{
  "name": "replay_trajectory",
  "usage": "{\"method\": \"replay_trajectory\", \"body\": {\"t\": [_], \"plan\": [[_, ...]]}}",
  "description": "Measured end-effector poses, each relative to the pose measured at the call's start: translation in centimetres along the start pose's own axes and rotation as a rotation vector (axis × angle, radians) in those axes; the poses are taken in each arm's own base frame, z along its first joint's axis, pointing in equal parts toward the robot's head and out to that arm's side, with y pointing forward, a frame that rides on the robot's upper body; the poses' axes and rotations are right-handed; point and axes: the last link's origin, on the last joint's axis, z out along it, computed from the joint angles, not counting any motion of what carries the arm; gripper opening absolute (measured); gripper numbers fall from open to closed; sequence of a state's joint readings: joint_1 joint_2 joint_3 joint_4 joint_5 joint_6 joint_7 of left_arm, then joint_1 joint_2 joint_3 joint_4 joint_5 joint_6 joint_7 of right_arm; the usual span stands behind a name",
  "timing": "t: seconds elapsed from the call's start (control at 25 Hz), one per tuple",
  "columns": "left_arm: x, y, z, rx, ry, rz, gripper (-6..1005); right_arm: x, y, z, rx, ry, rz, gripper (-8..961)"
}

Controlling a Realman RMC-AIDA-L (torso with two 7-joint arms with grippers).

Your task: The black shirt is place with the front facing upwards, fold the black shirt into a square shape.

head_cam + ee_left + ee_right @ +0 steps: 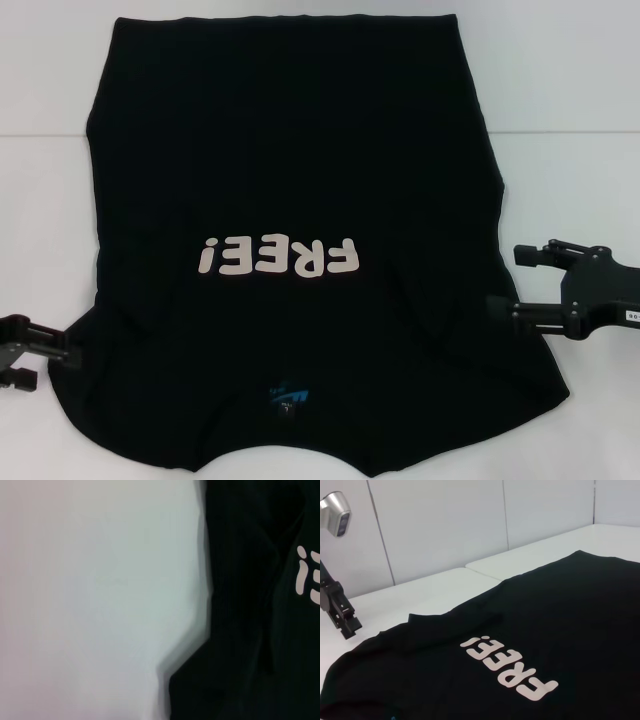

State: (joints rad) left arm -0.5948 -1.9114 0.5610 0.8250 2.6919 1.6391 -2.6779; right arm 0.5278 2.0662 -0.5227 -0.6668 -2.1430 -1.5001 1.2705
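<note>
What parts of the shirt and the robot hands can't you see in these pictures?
- Black shirt: its collar end is fully in view, just above the head view's bottom edge.
- Blue neck label: too small to read.
- Left gripper: mostly cut off by the head view's left edge; open or shut is unclear.
- Right gripper: its wrist view shows none of its own fingers.

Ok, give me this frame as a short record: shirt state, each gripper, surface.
shirt: flat, front up, "FREE!" lettering showing, collar toward robot, not yet folded
left gripper: beside the shirt's left sleeve edge, open, holding nothing
right gripper: at the shirt's right edge, open, holding nothing
table: white
</note>
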Motion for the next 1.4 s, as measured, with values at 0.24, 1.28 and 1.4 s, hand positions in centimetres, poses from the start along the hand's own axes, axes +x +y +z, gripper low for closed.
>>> {"method": "replay_trajectory", "body": {"t": [0.24,1.28,1.4], "plan": [[0.3,-0.1,0.3,0.013,0.026,-0.013,742,0.0,0.0,0.0,0.001,-0.001,0.002,915],[0.2,-0.6,1.3,0.009,0.019,-0.073,741,0.2,0.1,-0.2,0.003,0.000,0.006,916],[0.3,-0.5,1.3,0.008,0.025,-0.067,741,0.2,0.1,-0.2,0.004,0.000,0.006,915]]}}
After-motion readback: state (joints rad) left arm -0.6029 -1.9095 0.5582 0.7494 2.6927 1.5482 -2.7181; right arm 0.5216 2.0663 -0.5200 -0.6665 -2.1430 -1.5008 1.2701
